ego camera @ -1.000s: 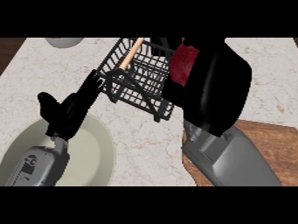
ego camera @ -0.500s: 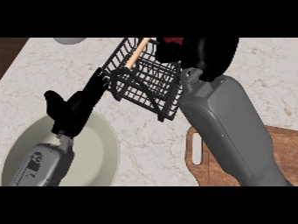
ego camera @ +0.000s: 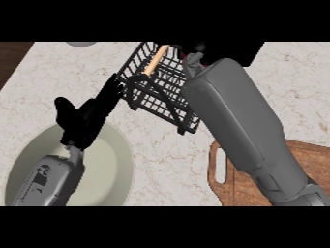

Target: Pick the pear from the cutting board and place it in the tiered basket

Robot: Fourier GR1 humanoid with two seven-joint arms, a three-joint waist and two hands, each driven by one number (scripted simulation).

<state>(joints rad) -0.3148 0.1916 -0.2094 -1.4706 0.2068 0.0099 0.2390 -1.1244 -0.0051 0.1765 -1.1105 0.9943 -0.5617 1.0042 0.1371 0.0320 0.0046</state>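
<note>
Landmark: black wire tiered basket (ego camera: 160,92), standing on the pale marbled surface (ego camera: 296,97) toward its far side.

Right forearm (ego camera: 242,131) runs from the lower right straight up to the basket's right end. Right hand (ego camera: 221,51) is a dark shape at the basket's far right corner, mostly cut by the upper edge; cannot tell whether its fingers are curled or straight, or what it holds.

Pear: only slivers of its dark red skin show by the right hand, at the basket's far right corner. Not on the cutting board (ego camera: 317,167), which lies near-right of the basket and is partly under the forearm. Cannot tell whether it is in the hand or in the basket.

Thin tan stick-like piece (ego camera: 155,62) sits at the basket's top rim.

Left hand (ego camera: 89,116) just left of the basket, fingers straight and open, tips close to the wire side. Holds nothing.

Pale round plate (ego camera: 113,167) near-left of the basket, beneath the left forearm.

Small grey object (ego camera: 82,43) far-left of the basket, clipped by the edge.
</note>
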